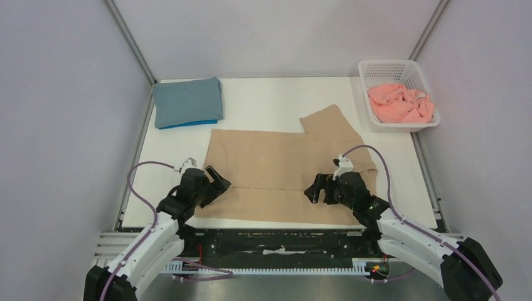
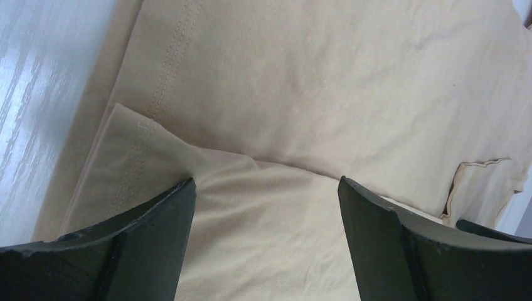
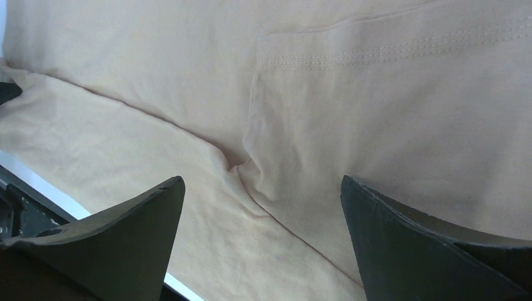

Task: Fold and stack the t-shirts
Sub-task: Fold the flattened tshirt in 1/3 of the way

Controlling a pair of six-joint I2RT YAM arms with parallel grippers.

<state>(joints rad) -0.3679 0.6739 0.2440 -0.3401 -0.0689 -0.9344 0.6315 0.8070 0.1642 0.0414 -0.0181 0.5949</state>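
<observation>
A tan t-shirt (image 1: 285, 166) lies spread across the middle of the table, its near strip folded over onto the body, one sleeve sticking out at the back right. My left gripper (image 1: 218, 179) hovers over the shirt's left end, open, nothing between its fingers; its wrist view shows the tan t-shirt (image 2: 301, 113) with a hemmed folded flap below. My right gripper (image 1: 317, 188) is open over the fold line near the shirt's right part, with tan t-shirt (image 3: 351, 113) cloth below it. A slate-blue t-shirt (image 1: 188, 100) lies folded on a bright blue t-shirt (image 1: 188, 123) at the back left. A salmon-pink t-shirt (image 1: 401, 103) is crumpled in the basket.
The white slatted basket (image 1: 376, 66) stands at the back right corner. The white table (image 1: 270, 100) has a black rail along its near edge, close under the shirt's front fold. Metal frame posts rise at both back corners.
</observation>
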